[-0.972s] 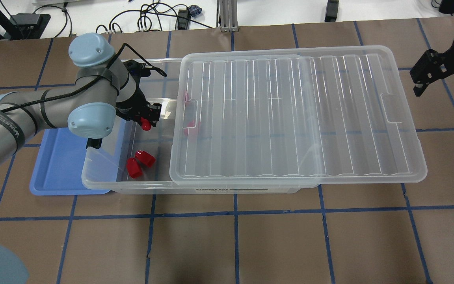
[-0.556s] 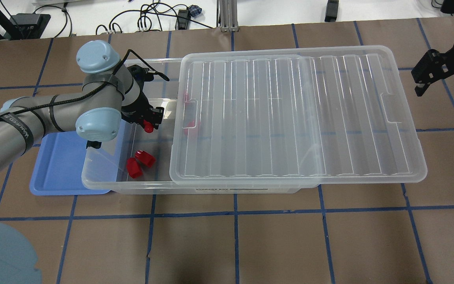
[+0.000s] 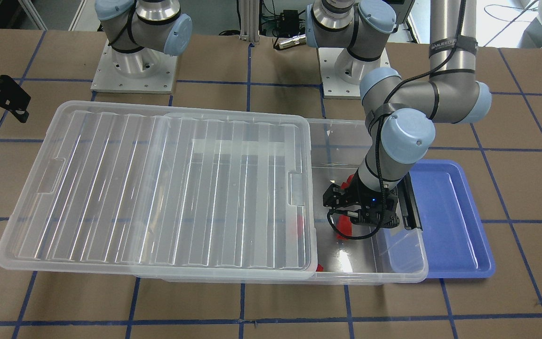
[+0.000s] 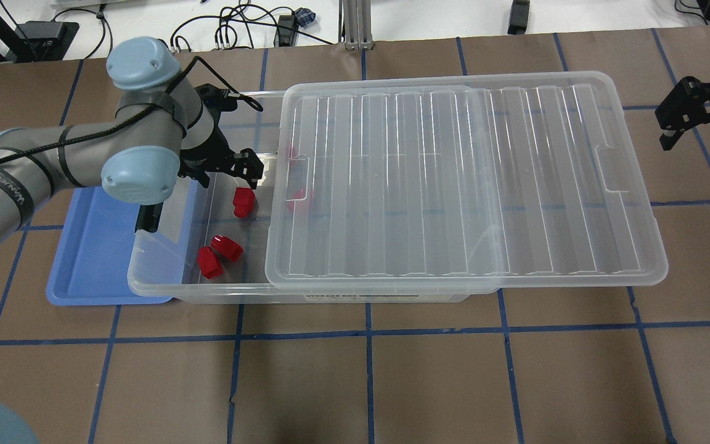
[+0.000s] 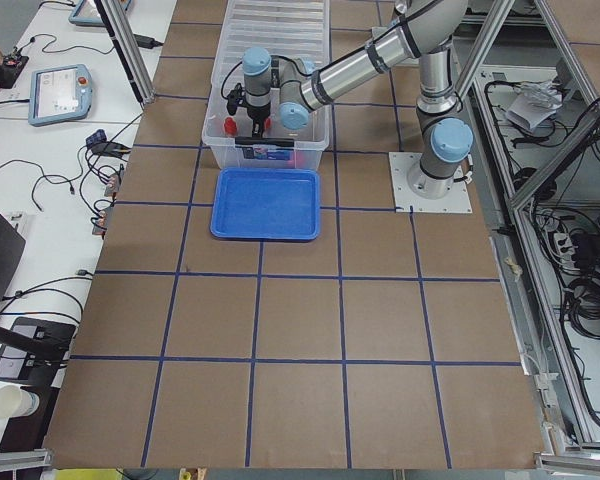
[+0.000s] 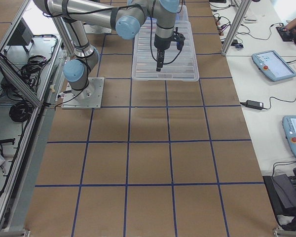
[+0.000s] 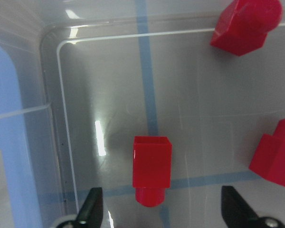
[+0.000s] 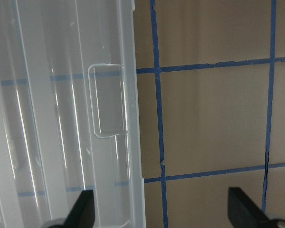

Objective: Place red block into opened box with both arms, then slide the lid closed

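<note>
The clear box [image 4: 164, 288] lies with its left end uncovered; the ribbed lid [image 4: 453, 185] covers the rest and overhangs on the right. A red block [image 4: 243, 202] lies on the box floor, and the left wrist view shows it [image 7: 152, 172] loose between spread fingers. My left gripper [image 4: 232, 171] hangs open just above it inside the box, also seen from the front [image 3: 360, 211]. Two more red blocks [image 4: 219, 253] lie near the front wall, and others show dimly under the lid. My right gripper [image 4: 703, 126] is open over the table beyond the lid's right end [image 8: 109, 99].
A blue tray [image 4: 93, 265] sits against the box's left end, partly under my left arm. Brown table paper with blue tape lines surrounds the box. Cables and a rail lie along the far edge.
My left gripper has opened and let go of the red block, which now lies on the box floor. The right gripper has drifted slightly rightward and away.
</note>
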`<state>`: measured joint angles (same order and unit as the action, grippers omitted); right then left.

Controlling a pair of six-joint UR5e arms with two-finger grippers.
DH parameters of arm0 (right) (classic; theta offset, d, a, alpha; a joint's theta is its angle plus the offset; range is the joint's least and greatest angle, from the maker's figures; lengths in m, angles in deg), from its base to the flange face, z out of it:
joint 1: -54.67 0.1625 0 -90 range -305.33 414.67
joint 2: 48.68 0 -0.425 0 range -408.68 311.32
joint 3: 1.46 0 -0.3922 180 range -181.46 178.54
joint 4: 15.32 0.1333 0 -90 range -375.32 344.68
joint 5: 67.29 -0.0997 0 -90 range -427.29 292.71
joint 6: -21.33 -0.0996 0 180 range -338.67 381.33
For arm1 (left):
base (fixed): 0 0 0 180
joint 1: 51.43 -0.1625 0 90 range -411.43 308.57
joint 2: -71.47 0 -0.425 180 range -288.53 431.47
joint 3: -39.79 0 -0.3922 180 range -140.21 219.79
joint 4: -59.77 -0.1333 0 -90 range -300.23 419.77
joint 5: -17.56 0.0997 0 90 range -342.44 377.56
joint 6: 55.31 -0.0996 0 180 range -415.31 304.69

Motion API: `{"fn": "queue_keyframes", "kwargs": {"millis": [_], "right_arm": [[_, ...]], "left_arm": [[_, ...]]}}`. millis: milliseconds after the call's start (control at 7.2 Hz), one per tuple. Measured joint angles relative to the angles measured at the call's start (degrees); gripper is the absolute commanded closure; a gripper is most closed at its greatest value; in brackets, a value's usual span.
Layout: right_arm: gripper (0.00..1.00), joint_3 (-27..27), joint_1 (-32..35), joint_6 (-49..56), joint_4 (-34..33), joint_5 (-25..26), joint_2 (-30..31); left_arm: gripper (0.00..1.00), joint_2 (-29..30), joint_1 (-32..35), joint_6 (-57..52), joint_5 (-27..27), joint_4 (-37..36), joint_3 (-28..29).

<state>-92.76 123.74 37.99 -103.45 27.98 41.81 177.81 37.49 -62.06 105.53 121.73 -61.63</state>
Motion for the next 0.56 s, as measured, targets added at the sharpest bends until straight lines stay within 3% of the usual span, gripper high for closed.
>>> {"fn": "queue_keyframes", "kwargs": {"millis": [556], "right_arm": [[0.0,-0.31,-3.65,0.88,-2.52,0.77,-4.54]], "left_arm": [[0.0,-6.02,2.9,1.14,0.56,26.3,16.99]]}}
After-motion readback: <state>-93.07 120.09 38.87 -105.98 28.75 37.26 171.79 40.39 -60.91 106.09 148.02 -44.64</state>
